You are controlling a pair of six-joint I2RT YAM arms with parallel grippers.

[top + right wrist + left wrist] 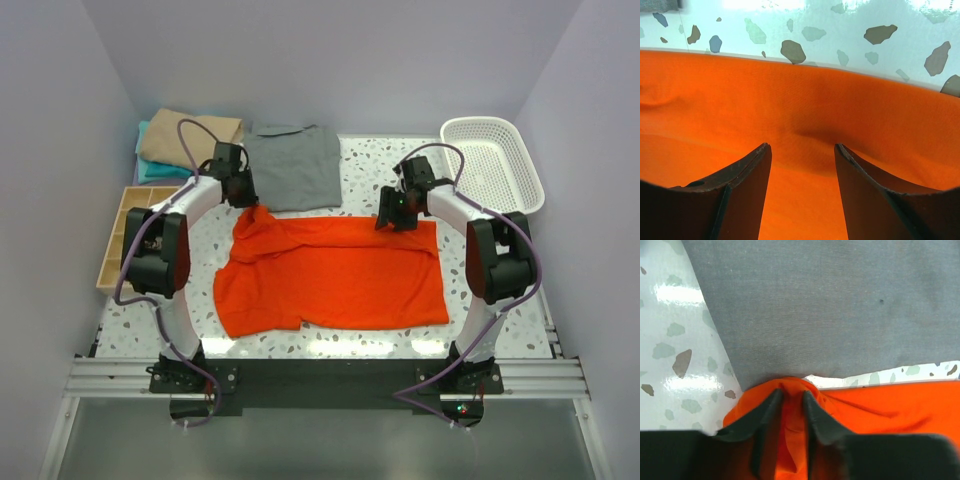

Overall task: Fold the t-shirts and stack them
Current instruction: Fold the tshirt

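Observation:
The orange-red t-shirt (330,275) lies spread on the table, its far left corner pulled up toward the grey t-shirt (295,165) behind it. My left gripper (243,192) is shut on a bunched fold of that orange corner (790,440), right at the grey shirt's near edge (830,310). My right gripper (393,215) is open, its fingers (747,185) resting over the orange shirt's far right edge (805,100) with cloth between the jaws. Folded tan (190,138) and teal (150,170) shirts are stacked at the far left.
A white mesh basket (495,165) stands at the far right. A wooden compartment tray (125,230) sits at the left edge, beside the left arm. Speckled tabletop (840,30) shows just beyond the orange shirt's far edge.

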